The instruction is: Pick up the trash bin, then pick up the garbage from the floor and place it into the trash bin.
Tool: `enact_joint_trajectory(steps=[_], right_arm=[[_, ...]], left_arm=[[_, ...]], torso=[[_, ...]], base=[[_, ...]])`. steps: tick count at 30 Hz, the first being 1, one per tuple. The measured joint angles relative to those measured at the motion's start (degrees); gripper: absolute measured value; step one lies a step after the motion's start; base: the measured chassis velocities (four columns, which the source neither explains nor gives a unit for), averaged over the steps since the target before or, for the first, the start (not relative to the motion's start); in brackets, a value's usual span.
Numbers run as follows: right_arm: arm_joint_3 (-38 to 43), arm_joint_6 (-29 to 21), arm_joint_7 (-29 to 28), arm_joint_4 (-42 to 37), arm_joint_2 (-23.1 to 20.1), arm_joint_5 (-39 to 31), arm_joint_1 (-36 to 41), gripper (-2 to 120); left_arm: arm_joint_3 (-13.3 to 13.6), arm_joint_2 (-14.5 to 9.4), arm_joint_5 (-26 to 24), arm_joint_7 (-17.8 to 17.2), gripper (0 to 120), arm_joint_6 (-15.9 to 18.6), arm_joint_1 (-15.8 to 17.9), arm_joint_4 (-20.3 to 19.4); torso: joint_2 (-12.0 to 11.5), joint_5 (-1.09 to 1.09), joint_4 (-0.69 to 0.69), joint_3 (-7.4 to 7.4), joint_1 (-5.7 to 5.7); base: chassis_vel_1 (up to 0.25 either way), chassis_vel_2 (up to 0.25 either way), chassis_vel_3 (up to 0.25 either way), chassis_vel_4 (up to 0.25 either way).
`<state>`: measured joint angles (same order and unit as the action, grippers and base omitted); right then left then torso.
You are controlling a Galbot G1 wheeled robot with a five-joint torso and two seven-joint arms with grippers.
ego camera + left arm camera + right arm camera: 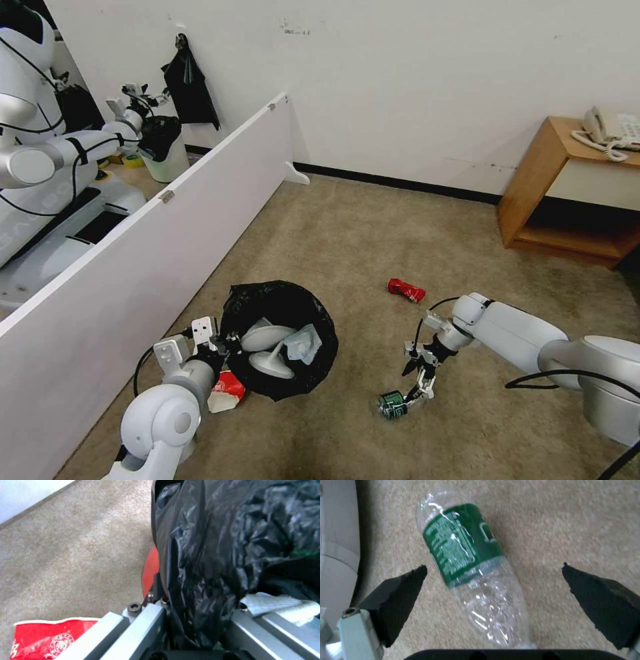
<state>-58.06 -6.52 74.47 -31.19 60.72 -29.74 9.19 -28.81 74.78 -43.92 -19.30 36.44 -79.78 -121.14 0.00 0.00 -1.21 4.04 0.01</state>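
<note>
White rounded arms, black cables, dark-padded silver tools.

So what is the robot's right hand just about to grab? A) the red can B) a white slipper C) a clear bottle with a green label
C: the right gripper hangs open over the clear bottle with the green label, lying on the carpet between its fingers; the red can lies farther off.

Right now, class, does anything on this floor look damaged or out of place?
Yes. The clear bottle between the open right gripper fingers lies crumpled on the carpet, and a crushed red can lies beyond it.
</note>
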Motion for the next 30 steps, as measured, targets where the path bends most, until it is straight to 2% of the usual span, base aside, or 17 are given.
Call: enact_joint_trajectory(steps=[9,30], right_arm=[[-0.2,0.0,0.5,-0.6,0.6,0.2,0.8,100],[0.0,-1.1,0.0,-4.8,-2.9,0.2,2.2,100]], left_arm=[[-0.3,-0.4,-0.4,0.1,0,0.0,0.3,0.5],[-0.3,-0.4,-0.4,0.3,0,-0.1,0.4,0.7]], torso=[[0.0,0.00,0.00,0.00,0.00],[0.0,0.00,0.00,0.00,0.00]], base=[[0.000,0.000,0.000,0.000],[0.000,0.000,0.000,0.000]])
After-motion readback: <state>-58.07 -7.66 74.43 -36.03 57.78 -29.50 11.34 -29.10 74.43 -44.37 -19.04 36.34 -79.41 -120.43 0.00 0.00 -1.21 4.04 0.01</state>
